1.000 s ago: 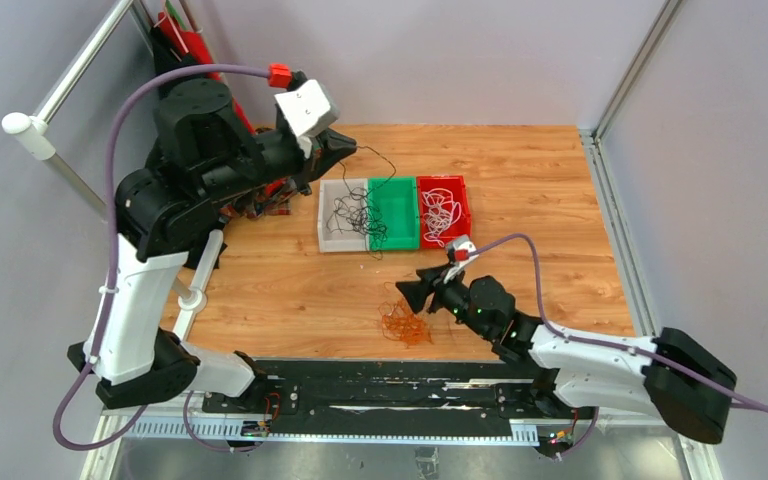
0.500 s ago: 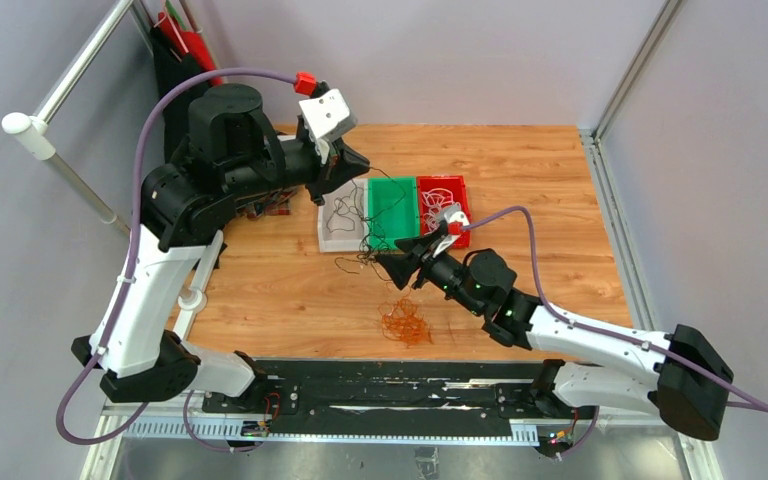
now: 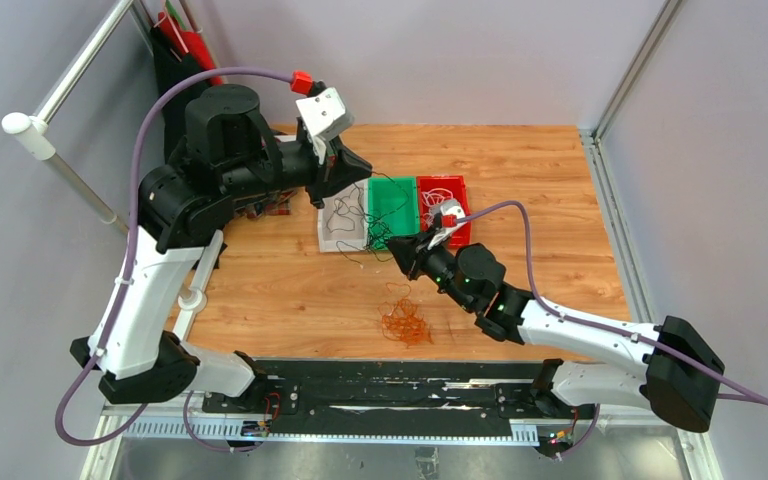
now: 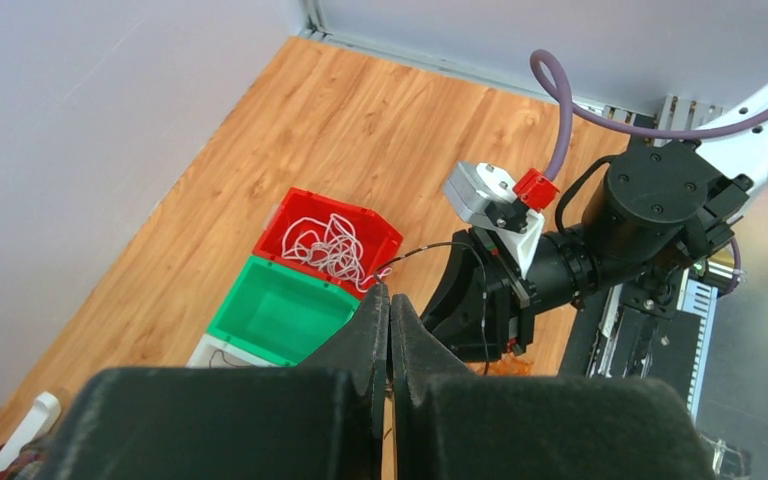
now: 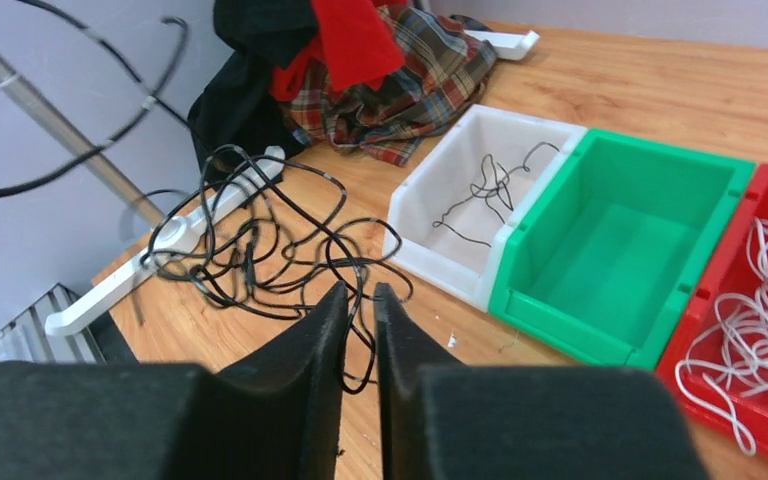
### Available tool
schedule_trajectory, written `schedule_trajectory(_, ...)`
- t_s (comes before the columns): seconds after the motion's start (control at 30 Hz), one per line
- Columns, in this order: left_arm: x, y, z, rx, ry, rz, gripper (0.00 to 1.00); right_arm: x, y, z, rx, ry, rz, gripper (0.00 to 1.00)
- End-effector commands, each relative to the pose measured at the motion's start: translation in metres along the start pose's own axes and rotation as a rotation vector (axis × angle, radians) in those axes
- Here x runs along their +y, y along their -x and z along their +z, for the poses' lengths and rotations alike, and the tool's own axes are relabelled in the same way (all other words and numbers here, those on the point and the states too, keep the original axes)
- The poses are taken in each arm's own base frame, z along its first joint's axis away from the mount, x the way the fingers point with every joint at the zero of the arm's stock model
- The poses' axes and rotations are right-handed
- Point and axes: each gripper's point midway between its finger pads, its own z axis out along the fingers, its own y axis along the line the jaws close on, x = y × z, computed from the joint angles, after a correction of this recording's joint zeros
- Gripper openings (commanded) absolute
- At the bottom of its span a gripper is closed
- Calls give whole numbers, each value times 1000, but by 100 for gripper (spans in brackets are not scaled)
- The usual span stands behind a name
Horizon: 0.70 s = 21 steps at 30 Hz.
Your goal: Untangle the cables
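We work in a robotics lab cell: a left arm (image 3: pixel 145 290) and a right arm (image 3: pixel 580 335) are bolted to a black rail (image 3: pixel 400 385) at the near edge of a wooden table (image 3: pixel 520 170), with purple hoses (image 3: pixel 230 70) running to their wrists. Plain grey panels (image 3: pixel 460 50) in aluminium posts (image 3: pixel 637 60) wall it in on the far and right sides. Mid-table we see a white bin (image 5: pixel 440 265), a green bin (image 5: pixel 630 250) and a red bin (image 5: pixel 720 280) with loose cables (image 5: pixel 485 190).

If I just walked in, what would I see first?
Probably the three bright bins in a row in the middle of the wooden table: a white bin, a green bin and a red bin with white cables curled inside. At their front edge is a messy bunch of black cables, between the left claw and the right claw. Nearer the arms lies a small heap of orange cables.
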Motion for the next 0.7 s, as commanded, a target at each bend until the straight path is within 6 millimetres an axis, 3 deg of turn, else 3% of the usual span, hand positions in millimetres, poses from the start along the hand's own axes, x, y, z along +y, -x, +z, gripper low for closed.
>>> schedule_trajectory(0.0, -3, 22, -15, -74, 9, 25, 0, -22, 1, 0, -6, -109, -19, 10)
schedule_trajectory(0.1, 0, 27, -20, -84, 31, 51, 0, -40, -22, -10, 39, -171, -39, 1)
schedule_trajectory(0.37, 27, 50, -42, -118, 194, 201, 0, -95, -86, -57, 135, -371, -37, 1)
schedule_trajectory(0.67, 56, 91, -71, -196, 389, 332, 0, -118, -128, -92, 234, -449, -17, 1)
